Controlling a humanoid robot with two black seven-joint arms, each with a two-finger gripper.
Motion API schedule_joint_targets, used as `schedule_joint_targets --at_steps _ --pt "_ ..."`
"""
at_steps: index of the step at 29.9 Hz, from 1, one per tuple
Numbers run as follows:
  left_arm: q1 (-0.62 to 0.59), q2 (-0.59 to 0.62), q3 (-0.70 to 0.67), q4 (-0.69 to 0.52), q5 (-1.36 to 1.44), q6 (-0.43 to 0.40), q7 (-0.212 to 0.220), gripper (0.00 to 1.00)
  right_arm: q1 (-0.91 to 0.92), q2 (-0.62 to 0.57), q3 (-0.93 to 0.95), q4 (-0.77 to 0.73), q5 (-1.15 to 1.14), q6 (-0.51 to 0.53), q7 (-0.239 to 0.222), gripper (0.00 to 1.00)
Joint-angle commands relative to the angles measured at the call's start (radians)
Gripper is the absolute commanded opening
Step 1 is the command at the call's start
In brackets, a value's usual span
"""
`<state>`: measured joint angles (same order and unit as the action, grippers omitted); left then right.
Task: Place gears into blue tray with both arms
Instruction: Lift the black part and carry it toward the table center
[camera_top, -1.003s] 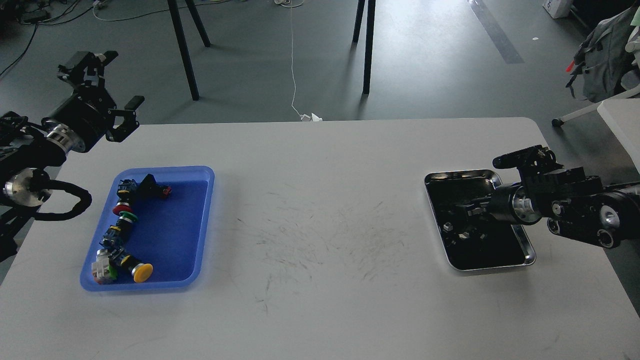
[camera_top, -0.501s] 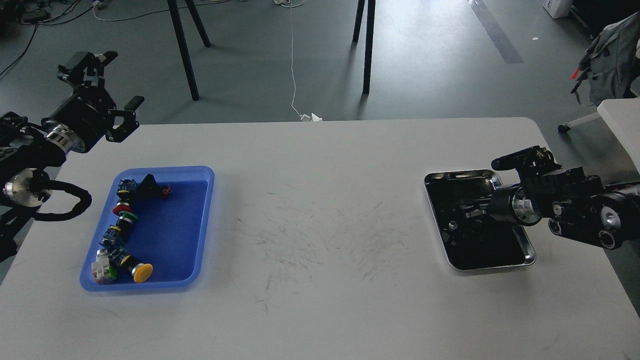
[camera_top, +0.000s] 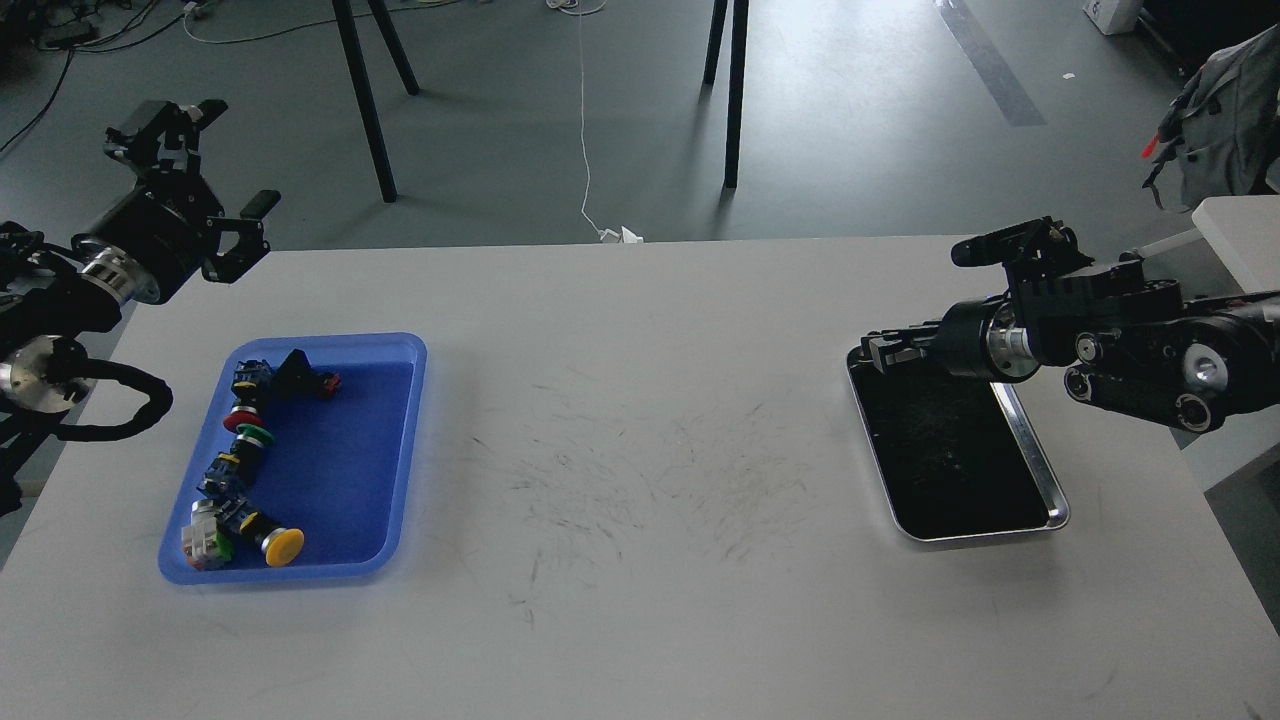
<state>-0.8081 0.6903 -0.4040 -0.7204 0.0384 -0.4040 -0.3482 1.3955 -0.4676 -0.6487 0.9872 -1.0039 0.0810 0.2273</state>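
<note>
The blue tray (camera_top: 345, 470) lies on the left of the white table with several coloured push-buttons along its left side. No gears can be made out; they are hidden or too small against the dark surfaces. My left gripper (camera_top: 205, 160) hangs open above the table's far left corner, beyond the blue tray, with nothing between its fingers. My right gripper (camera_top: 888, 352) hovers over the far rim of the steel tray, pointing left. Its fingers look dark and close together, and I cannot tell whether anything is held.
The shiny steel tray (camera_top: 1040, 480) with a dark floor sits at the right of the table. Scuffed bare tabletop (camera_top: 640, 470) spans the gap between the two trays. Black stand legs (camera_top: 365, 100) rise from the floor behind the table.
My right gripper has lifted out of the steel tray and now sits over its far rim. The left arm has stayed in place.
</note>
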Motion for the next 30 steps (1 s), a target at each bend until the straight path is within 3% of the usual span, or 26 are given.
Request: schedule_joint_targets --at_steps 1,12,17,30 --pt "0.001 0.023 -0.001 -0.001 0.0 -0.004 0.0 0.99 0.068 0.084 0.007 0.002 0.08 -0.007 0.0 0.06" --pt "0.004 0.08 0.001 -0.008 -0.002 -0.01 -0.002 0.99 0.137 0.328 0.018 -0.008 0.103 -0.075 0.04 0.01" --pt "0.006 0.09 0.001 -0.022 -0.003 -0.01 -0.002 0.99 0.115 0.406 0.023 -0.001 0.105 -0.174 0.079 0.01" --pt "0.004 0.095 0.001 -0.022 -0.006 -0.01 -0.002 0.99 -0.084 0.468 0.032 -0.034 0.048 -0.429 0.129 0.01"
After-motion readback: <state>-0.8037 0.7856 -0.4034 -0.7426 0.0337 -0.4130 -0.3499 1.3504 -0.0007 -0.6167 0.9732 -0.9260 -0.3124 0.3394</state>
